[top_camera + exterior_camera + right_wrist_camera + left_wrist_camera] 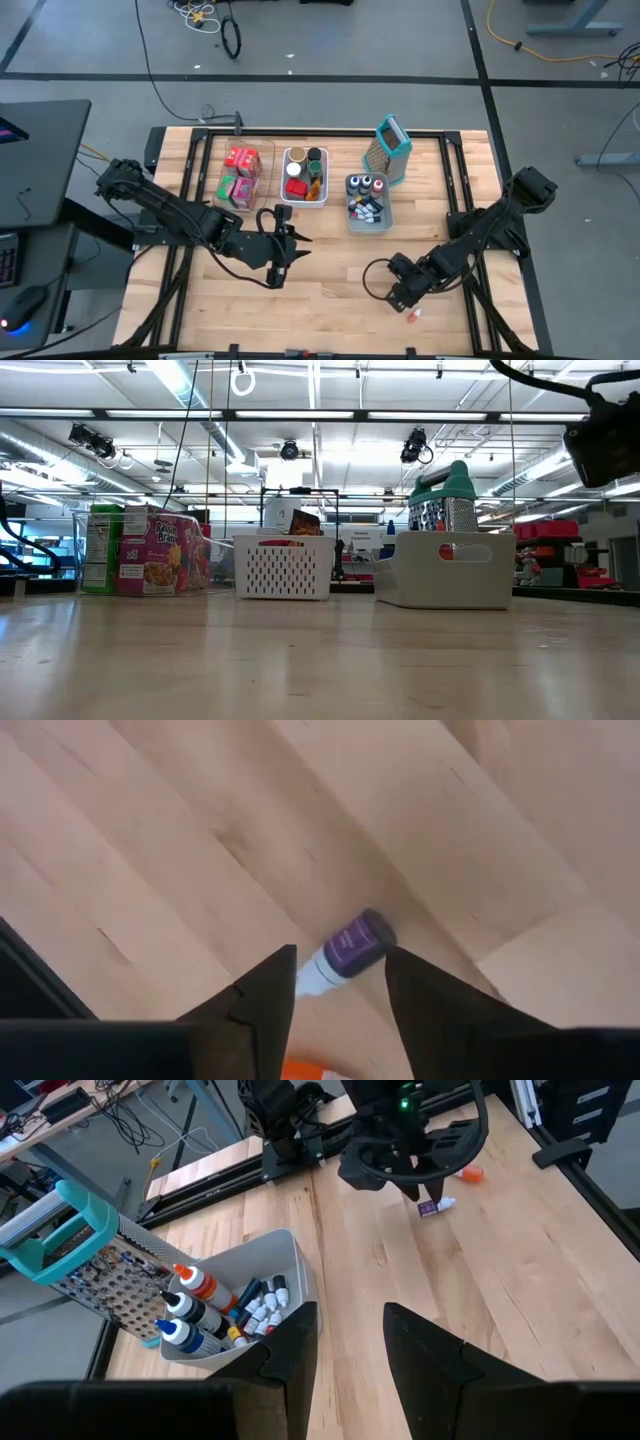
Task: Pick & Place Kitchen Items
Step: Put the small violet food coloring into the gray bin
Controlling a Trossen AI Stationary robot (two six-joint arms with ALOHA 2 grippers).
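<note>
A pale wooden desk (330, 280) stands in a workshop with cables on the floor; three bins sit toward its far side. The right tool (340, 982) hangs over the near right part of the desk, directly above a small white bottle with a purple label and cap (345, 952) lying on its side. Its fingers (262, 990) stand apart, straddling the bottle without gripping it. An orange item (471, 1174) lies just beside.

To do this well, I judge the tool should come straight down so both fingers pass either side of the bottle's body, then close across its width, not its length, keeping clear of the orange item. The bottle is round and may roll.

The left tool (350, 1342) waits near the grey bin (290, 1260), slightly parted, holding nothing.
</note>
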